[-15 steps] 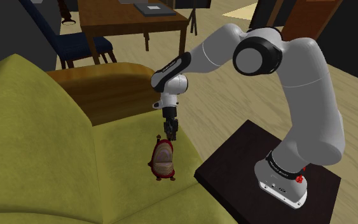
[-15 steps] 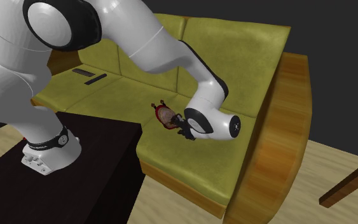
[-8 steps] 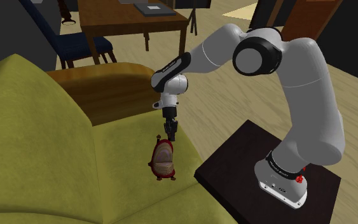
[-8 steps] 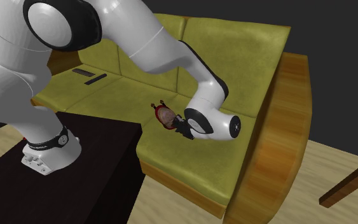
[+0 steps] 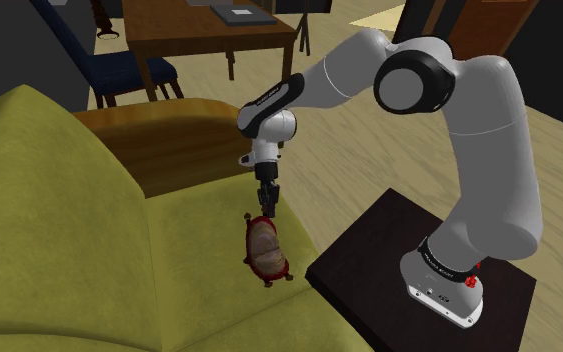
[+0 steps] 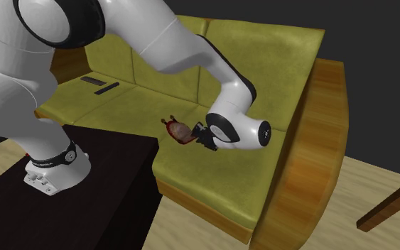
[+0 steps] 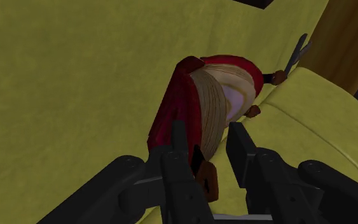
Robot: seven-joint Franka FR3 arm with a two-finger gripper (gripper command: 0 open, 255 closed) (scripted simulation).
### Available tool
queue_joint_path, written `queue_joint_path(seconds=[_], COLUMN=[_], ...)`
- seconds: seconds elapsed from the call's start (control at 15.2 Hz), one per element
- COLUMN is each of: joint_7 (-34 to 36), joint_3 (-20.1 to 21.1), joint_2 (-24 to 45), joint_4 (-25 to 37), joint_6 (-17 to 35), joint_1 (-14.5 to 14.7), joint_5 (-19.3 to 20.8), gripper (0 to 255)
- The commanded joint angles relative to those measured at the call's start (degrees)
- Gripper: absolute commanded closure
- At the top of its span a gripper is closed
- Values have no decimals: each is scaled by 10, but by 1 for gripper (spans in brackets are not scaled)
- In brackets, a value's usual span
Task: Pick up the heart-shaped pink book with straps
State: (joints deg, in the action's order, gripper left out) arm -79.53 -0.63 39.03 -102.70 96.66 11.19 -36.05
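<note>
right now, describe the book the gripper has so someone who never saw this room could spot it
Find the big olive-yellow sofa beside the robot's dark stand. At its seat's front edge, the black gripper clasps the book from above. It is the one dark red, rounded thing there, with tan page edges and small brown strap ends.

An olive-yellow sofa [image 5: 59,220] with a wooden side panel [image 6: 319,142] carries two dark flat objects [image 6: 106,88] near its seat's far end, while a wooden table [image 5: 204,35] and a blue chair [image 5: 129,75] stand beyond

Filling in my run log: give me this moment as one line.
phase: grasp | gripper: shut on red heart-shaped book | book: over olive sofa seat | lift: cannot tell
</note>
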Motion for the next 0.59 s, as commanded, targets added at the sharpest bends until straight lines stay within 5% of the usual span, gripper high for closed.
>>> queue_joint_path(seconds=[0.0, 0.53], joint_7=[3, 24], joint_3=[-1, -2], joint_2=[-13, -59], joint_4=[-5, -13], joint_6=[-8, -40], joint_1=[-1, -2], joint_5=[1, 5], gripper=[255, 255])
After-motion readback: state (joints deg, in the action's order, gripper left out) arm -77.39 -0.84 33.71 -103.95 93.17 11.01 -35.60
